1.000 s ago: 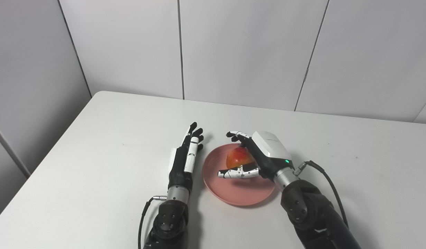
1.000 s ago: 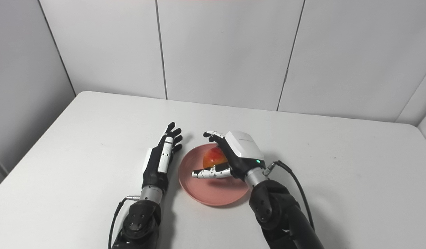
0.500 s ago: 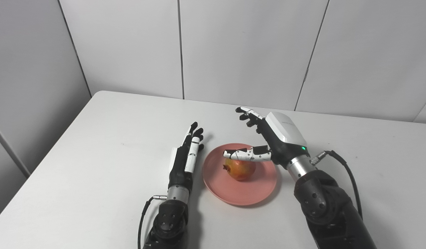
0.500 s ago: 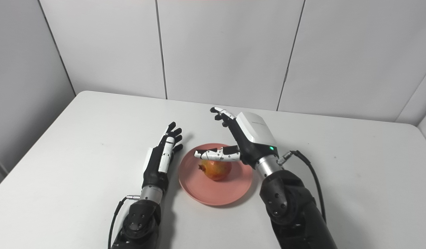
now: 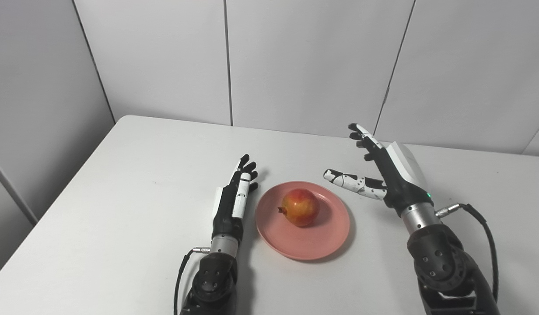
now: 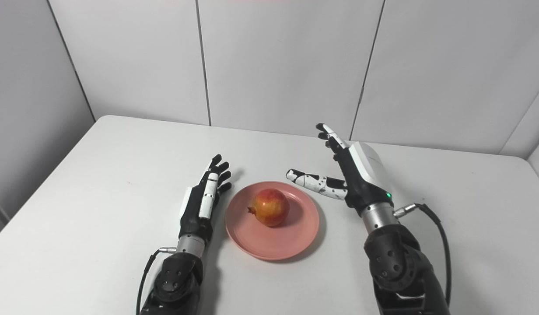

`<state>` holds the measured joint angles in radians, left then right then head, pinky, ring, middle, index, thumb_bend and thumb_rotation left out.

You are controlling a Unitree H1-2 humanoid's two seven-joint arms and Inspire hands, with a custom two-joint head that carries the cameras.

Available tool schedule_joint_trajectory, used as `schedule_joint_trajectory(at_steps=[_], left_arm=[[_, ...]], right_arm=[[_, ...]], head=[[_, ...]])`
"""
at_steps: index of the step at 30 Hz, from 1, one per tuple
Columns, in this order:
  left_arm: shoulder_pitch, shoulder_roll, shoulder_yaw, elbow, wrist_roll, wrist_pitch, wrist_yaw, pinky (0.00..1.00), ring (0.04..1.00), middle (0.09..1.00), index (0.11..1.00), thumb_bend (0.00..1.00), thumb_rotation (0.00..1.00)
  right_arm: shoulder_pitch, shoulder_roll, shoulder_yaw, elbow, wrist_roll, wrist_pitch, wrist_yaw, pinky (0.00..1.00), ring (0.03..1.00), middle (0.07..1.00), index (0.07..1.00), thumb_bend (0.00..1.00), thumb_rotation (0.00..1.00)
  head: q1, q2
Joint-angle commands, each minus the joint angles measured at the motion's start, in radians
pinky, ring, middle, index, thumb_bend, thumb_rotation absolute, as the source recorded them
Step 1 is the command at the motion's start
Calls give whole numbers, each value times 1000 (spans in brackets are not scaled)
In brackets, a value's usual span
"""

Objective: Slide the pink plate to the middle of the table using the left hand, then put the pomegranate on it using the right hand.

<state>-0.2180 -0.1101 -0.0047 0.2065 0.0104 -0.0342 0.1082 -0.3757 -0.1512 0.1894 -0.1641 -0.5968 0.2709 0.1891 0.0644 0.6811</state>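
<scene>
While my right hand (image 5: 390,175) hangs spread, holding nothing, pomegranate (image 5: 300,207) sits on pink plate (image 5: 326,236) — left hand (image 5: 234,197) flat, fingers extended, empty.

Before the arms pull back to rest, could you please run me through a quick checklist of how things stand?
1. Pomegranate sits on the pink plate: ok.
2. Right hand open, fingers spread, apart from the fruit: ok.
3. Left hand open and flat beside the plate's left rim: ok; whether it touches the rim: cannot tell.
4. Plate flat on the table, well away from every edge: ok.
5. Fruit settled and not rolling: cannot tell from one moment.
</scene>
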Motion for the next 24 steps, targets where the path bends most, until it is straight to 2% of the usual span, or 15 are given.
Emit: schedule_joint_trajectory(at_steps=[1, 2, 6, 10, 18, 24], left_arm=[[-15, 10, 0, 13, -8, 3, -19, 872, 906, 917, 922, 399, 1000], [-14, 12, 0, 11, -8, 4, -20, 871, 907, 918, 921, 394, 1000], [-10, 24, 2, 9, -7, 3, -31, 870, 907, 917, 919, 395, 1000], [-6, 33, 12, 9, -31, 1, -45, 884, 911, 919, 917, 384, 1000], [27, 38, 18, -27, -53, 2, -74, 908, 925, 933, 931, 372, 1000], [51, 31, 16, -57, -40, 5, -76, 924, 938, 949, 951, 360, 1000]], right_arm=[[3, -3, -32, -33, 49, -72, -48, 772, 866, 902, 925, 871, 863], [16, -2, -38, -32, 63, -82, -59, 765, 859, 906, 927, 854, 929], [81, 10, -52, -31, 113, -131, -104, 815, 888, 930, 937, 808, 997], [137, 60, -84, -25, 235, -120, -106, 826, 907, 945, 947, 795, 1000], [181, 111, -130, 63, 435, -161, -97, 977, 975, 982, 979, 763, 1000], [174, 100, -120, 91, 475, -166, -83, 1000, 998, 1000, 1000, 730, 1000]], head=[[-5, -3], [-7, -4], [-32, -14], [-32, -15], [-16, -18], [-14, -21]])
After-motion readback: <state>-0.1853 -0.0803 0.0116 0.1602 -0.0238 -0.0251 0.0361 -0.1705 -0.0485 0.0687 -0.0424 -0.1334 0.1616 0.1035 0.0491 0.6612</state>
